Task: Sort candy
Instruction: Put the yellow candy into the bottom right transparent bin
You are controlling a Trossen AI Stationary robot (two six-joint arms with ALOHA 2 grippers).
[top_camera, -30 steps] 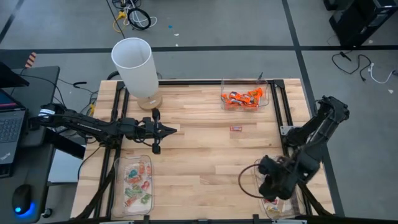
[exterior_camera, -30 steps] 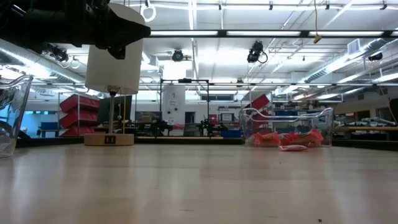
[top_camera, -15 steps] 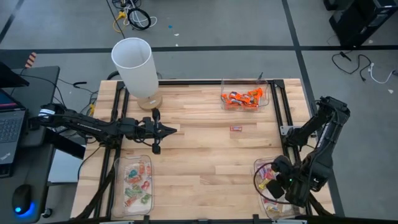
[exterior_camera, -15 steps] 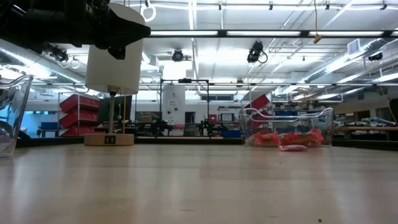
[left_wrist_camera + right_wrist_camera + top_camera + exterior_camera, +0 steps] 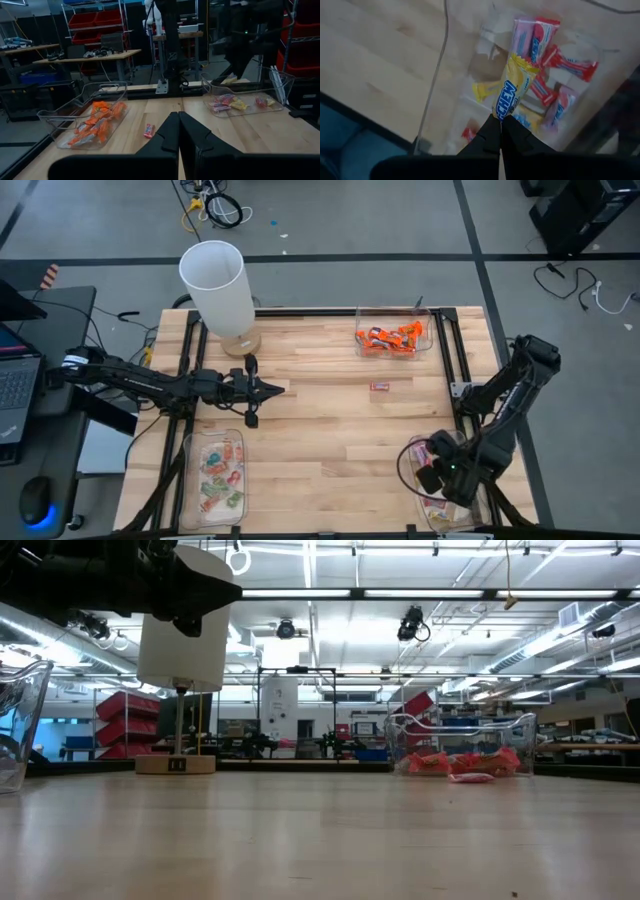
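The right claw (image 5: 499, 131) pinches a yellow wrapped sweet (image 5: 512, 90) by one end, so the rest of the wrapper hangs free past the fingertips. It hovers over the clear tray (image 5: 432, 455) at the counter's near right corner, which holds pink and yellow sweets (image 5: 555, 62). The likely reason for the end-grip and the position is that the sweet can drop straight among its own kind once the fingers part.

The left claw (image 5: 276, 388) is pressed together and carries nothing. It waits above the left-middle of the counter (image 5: 330, 420), near the white lamp (image 5: 217, 285), which probably keeps it out of the right arm's way.

The rest of the candy is grouped by wrapper (the sorting looks nearly done, as far as can be judged). The orange pieces (image 5: 390, 336) fill the tray at the far right. The pale green-and-pink ones (image 5: 220, 472) lie in the tray at the near left.

One loose sweet (image 5: 380, 387) sits alone on the bare wood, near the orange tray but apart from it. It looks reddish; its exact kind is hard to tell. It appears to be the only piece not yet in a tray.
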